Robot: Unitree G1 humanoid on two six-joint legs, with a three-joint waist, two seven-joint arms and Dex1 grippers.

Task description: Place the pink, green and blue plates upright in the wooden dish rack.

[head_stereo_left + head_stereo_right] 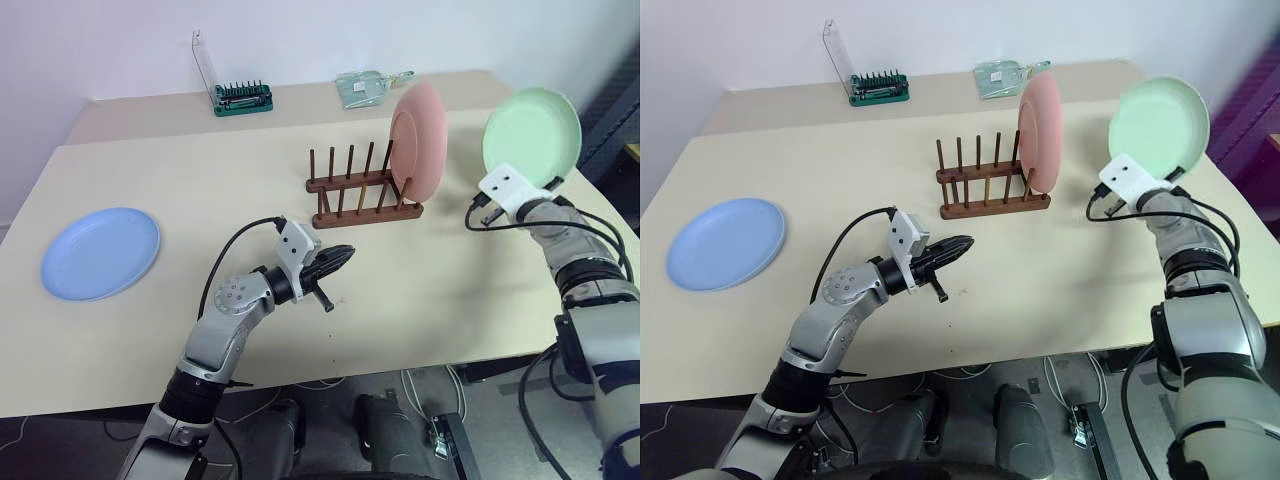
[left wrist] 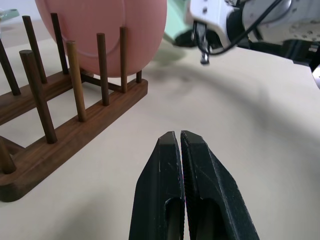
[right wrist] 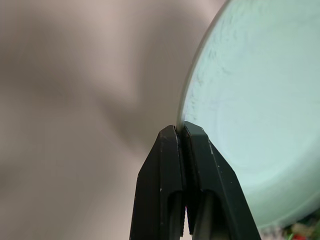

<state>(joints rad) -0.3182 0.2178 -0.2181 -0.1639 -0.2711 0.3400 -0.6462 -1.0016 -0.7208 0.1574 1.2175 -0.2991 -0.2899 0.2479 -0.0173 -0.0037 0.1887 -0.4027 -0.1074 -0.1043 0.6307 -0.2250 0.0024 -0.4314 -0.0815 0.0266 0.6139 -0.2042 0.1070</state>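
One green plate (image 1: 532, 135) rim pinched in right jaws, left jaws pressed together.

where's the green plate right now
The green plate is up off the table on the robot's right, its rim pinched in the right gripper, just right of the pink plate standing in the wooden dish rack.

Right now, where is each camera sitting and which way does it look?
Head eyes: look down over both arms at the round pink plate standing in the dark wooden dish rack.
Left wrist: looks along the shut left gripper at that rack and plate too.
Right wrist: looks along the right gripper, pinching the round green plate.
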